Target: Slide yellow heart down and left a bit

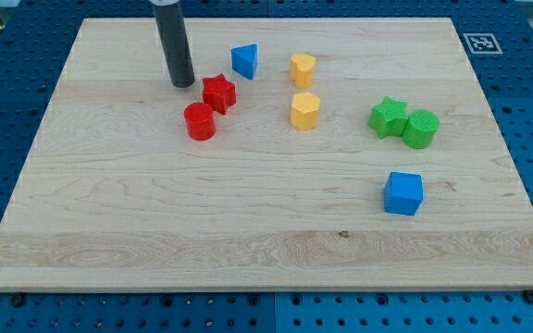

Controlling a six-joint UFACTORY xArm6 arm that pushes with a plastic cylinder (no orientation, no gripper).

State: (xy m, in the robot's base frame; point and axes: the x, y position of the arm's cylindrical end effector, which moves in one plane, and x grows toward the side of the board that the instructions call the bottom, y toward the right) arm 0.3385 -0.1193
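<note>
The yellow heart (303, 68) lies in the upper middle of the wooden board (248, 231). A yellow hexagon (304, 109) sits just below it, a small gap apart. My tip (182, 84) rests on the board well to the left of the heart, with a blue triangle (244, 61) between them. The tip stands just left of a red star (218, 92), close to it but not clearly touching.
A red cylinder (199, 121) sits below and left of the red star, almost touching it. A green star (389, 117) and a green cylinder (421, 128) sit together at the view's right. A blue cube (402, 193) lies below them.
</note>
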